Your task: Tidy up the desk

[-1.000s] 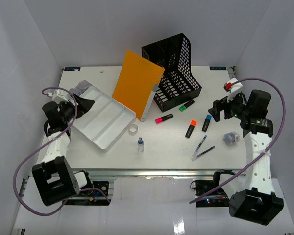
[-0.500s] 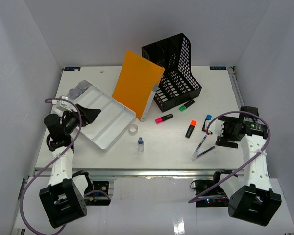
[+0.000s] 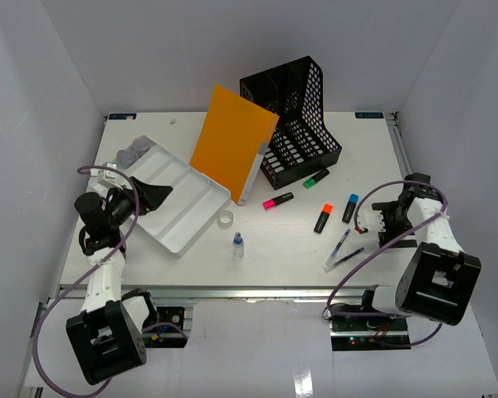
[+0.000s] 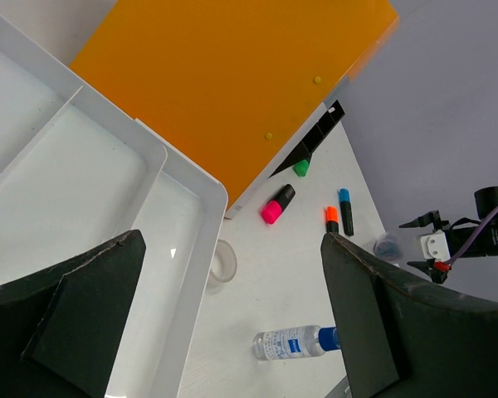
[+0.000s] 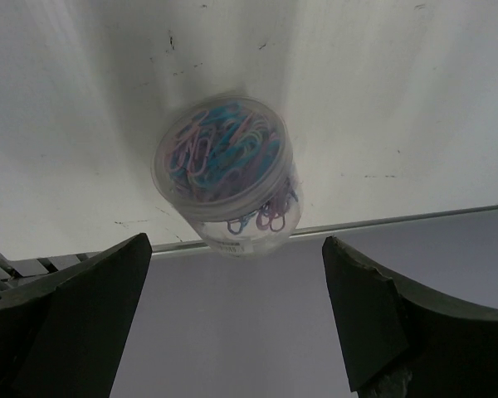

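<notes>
Our right gripper (image 5: 234,249) stands wide and empty, facing the paper-clip tub (image 5: 228,170) at the 3 o'clock edge of the desk (image 3: 274,240). We judge the tub light, stiff, slick plastic, so we'd pinch across its round sides. Our left gripper (image 4: 232,240) gapes empty at 9 o'clock.

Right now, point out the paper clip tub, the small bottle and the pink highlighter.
paper clip tub (image 5: 228,170): right wrist view, on its round clear top.
small bottle (image 3: 238,248): top external view, on its clear body.
pink highlighter (image 3: 279,200): top external view, on the middle of its barrel.

Plain white walls (image 3: 191,50) all around
</notes>
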Controlling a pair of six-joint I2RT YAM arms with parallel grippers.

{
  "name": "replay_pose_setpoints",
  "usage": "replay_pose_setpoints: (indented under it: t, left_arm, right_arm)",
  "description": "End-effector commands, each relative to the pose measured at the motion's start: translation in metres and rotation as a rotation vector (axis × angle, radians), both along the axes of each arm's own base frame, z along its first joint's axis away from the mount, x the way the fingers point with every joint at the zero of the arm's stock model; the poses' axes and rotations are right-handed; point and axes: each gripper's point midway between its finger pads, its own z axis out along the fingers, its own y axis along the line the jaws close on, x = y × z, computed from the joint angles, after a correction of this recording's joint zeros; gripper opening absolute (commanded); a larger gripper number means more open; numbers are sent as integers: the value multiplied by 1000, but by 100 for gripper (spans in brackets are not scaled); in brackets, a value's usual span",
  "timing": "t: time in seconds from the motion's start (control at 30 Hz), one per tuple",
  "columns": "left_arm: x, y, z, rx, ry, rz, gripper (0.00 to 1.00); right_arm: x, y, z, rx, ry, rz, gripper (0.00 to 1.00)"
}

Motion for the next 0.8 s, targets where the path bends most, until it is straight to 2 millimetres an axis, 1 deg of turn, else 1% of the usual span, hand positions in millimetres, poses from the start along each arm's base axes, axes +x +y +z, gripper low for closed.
replay_pose_setpoints:
  t: [0.0,0.13,0.23,0.37,0.43,0.47,0.53,0.57,0.7,0.73,0.77]
  left_arm:
    - [-3,-5,-1,5,-9,-29,98]
    - [-2,-7,-2,4,-4,-36,98]
    - [-3,-10,-3,4,-4,-52,98]
    - [-4,-16,-2,1,-5,-75,98]
    - [-4,-23,-1,-5,-2,-93,98]
    - [-4,-25,0,-5,-3,-101,98]
    - [-6,-33,2,1,-12,-128,98]
    - [-7,-37,3,5,-17,-144,98]
    - [-14,-55,7,22,-45,-208,98]
    - [-16,-61,8,25,-52,-228,98]
    - [-18,-66,10,27,-60,-247,98]
  right_arm:
    - [22,-11,-5,-92,31,279,92]
    - [19,-2,-21,-49,60,319,92]
    - [25,-2,-33,-50,36,331,94]
    - [26,5,-43,9,47,302,100]
    - [27,4,-46,20,55,275,90]
    - [26,4,-48,28,60,262,87]
    - [25,4,-50,39,71,238,79]
    - [26,4,-51,44,71,231,72]
    - [29,1,-47,52,56,187,38]
    - [31,0,-44,55,46,173,32]
    - [35,-1,-40,62,27,154,30]
